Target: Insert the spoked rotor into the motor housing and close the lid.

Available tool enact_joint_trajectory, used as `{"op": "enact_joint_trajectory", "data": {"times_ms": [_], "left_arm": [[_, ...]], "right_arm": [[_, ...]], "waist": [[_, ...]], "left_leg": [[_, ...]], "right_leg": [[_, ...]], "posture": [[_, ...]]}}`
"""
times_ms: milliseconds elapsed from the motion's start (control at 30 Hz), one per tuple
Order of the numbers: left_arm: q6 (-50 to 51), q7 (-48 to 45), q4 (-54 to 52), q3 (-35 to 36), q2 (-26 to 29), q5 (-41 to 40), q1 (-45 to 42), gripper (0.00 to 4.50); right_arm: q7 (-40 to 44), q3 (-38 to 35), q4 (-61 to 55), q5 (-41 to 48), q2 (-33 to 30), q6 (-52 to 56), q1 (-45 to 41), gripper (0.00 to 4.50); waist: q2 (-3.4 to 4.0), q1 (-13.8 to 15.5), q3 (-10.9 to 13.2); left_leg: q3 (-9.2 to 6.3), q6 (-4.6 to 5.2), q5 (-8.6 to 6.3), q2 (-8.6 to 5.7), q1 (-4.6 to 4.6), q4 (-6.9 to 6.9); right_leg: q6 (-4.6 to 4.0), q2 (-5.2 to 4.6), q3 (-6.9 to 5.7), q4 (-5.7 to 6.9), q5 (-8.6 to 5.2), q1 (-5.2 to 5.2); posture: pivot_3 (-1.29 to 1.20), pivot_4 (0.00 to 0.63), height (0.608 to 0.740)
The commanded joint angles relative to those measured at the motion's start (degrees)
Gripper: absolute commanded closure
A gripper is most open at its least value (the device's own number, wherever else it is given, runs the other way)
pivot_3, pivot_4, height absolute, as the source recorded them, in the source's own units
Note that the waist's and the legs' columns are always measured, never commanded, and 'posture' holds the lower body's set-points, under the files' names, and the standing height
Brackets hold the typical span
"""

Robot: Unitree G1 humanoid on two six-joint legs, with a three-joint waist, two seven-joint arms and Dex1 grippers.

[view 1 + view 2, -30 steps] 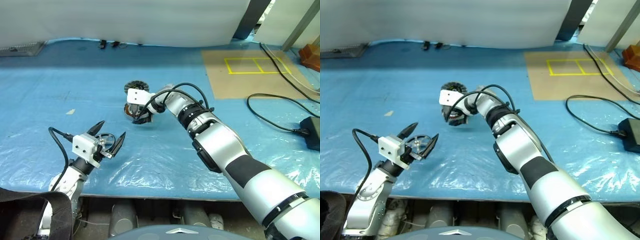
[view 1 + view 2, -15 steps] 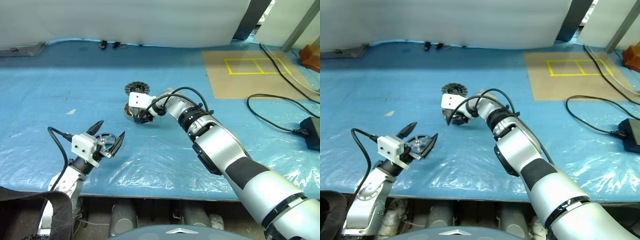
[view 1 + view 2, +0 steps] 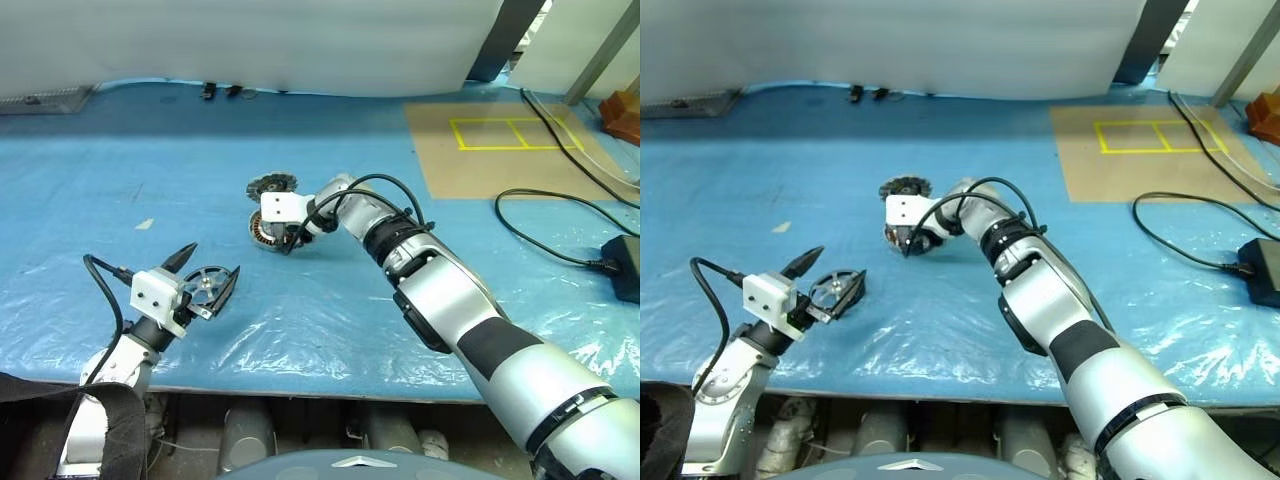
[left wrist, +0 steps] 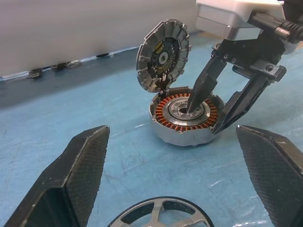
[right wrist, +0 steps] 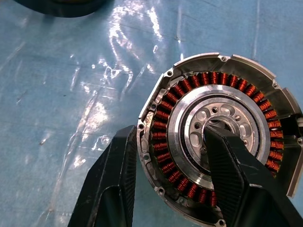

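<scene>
— Housing (image 3: 268, 232) sits on the blue plastic sheet (image 3: 330, 320) over the desk, near the middle. Its lid (image 4: 163, 48) stands tipped up on the far side, and the copper windings show all round the hub.

— And the right tool (image 4: 208, 109)?

— Angled down onto the housing. One finger (image 5: 232, 170) is planted in the hollow of the centre hub, the other (image 5: 116, 175) lies just outside the rim, so the wall with its windings sits between them. The jaws stand about half apart; they seem to press on that wall, but from these views I cannot say for sure that the grip is firm.

— Where is the rotor (image 3: 207, 282)?

— On the sheet below the left tool (image 3: 208, 273), low and near the front edge of the desk, well apart from the housing. The left wrist view shows its spoked rim on the sheet below the fingers.

— Is the left tool clamped on it?

— Its jaws are spread wide, with the fingers (image 4: 85, 165) in the air above the disc. The tips do not touch the rim.

— Anything else on the desk?

— A brown board (image 3: 500, 145) with yellow tape squares at the far right, and a black cable (image 3: 545, 225) running to a black box (image 3: 622, 265) at the right edge.
</scene>
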Motion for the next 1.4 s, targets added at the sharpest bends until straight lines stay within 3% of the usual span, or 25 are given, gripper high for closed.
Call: {"op": "enact_joint_trajectory", "data": {"times_ms": [33,400,567,833,1000,1133,1300,1400], "left_arm": [[-0.1,-0.5,-4.6,0.2,0.4,-0.7,1.9,0.0],[-1.2,-1.7,-7.6,-0.9,0.0,-0.7,8.3,0.0],[-1.6,-2.5,-6.1,-1.6,0.1,-0.6,7.1,0.0],[-2.4,-3.6,-2.9,-2.5,-0.2,0.2,4.8,0.0],[-2.7,-3.9,-1.8,-2.8,-0.6,-0.1,3.0,0.0],[-3.2,-4.2,-0.7,-2.7,-0.5,0.2,2.8,0.0],[-2.8,-4.6,-0.7,-3.2,-0.5,-0.1,1.9,0.0],[-2.0,-4.8,-0.9,-3.2,-0.2,-0.4,0.7,0.0]], "right_arm": [[6.4,2.4,-3.1,-0.3,-1.0,2.9,5.2,2.67],[14.2,4.6,-41.7,2.7,-9.6,21.8,23.0,2.67],[13.7,6.1,-50.4,3.4,-10.9,27.9,25.8,2.67],[12.7,6.7,-56.3,5.6,-13.4,30.1,25.2,0.02],[13.6,2.2,-64.8,12.1,-15.3,35.5,25.1,0.02],[8.5,-3.7,-68.3,17.6,-14.2,37.3,26.8,0.02],[4.9,-8.7,-70.7,22.4,-16.5,38.1,31.5,0.02],[3.2,-10.5,-66.4,24.6,-18.5,39.8,33.9,0.02]], "waist": [[-0.02,0.0,0.0],[-0.06,0.5,-0.1],[-0.09,0.3,-0.2],[-0.11,0.1,-0.2],[-0.23,0.1,-0.1],[-0.24,-0.1,-0.1],[-0.25,0.2,-0.1],[-0.25,0.4,-0.1]], "left_leg": [[0.0,0.0,0.0,0.0,0.0,0.0],[-0.01,0.01,0.0,-0.02,0.33,-0.06],[-0.26,0.0,-0.01,-0.06,0.92,-0.27],[-0.27,0.0,-0.01,-0.07,0.87,-0.36],[-0.27,0.0,-0.01,-0.09,0.77,-0.33],[-0.26,0.0,0.0,-0.07,0.73,-0.41],[-0.25,-0.01,0.0,-0.1,0.7,-0.48],[-0.22,-0.01,0.0,-0.14,0.67,-0.49]], "right_leg": [[0.0,0.0,0.0,0.0,0.0,0.01],[0.06,0.0,0.0,-0.09,-0.04,0.34],[0.53,0.0,0.07,-0.23,-0.3,0.87],[0.53,0.01,0.09,-0.33,-0.3,0.82],[0.52,0.0,0.09,-0.36,-0.29,0.78],[0.21,0.04,0.09,-0.36,-0.11,0.67],[0.21,0.03,0.09,-0.5,-0.11,0.68],[0.21,0.01,0.09,-0.61,-0.09,0.74]], "posture": [[0.0,0.15,0.74],[0.0,0.15,0.74],[0.0,0.15,0.74],[0.0,0.15,0.74],[0.0,0.15,0.74],[0.0,0.15,0.74],[0.0,0.15,0.74],[0.0,0.15,0.74]]}}
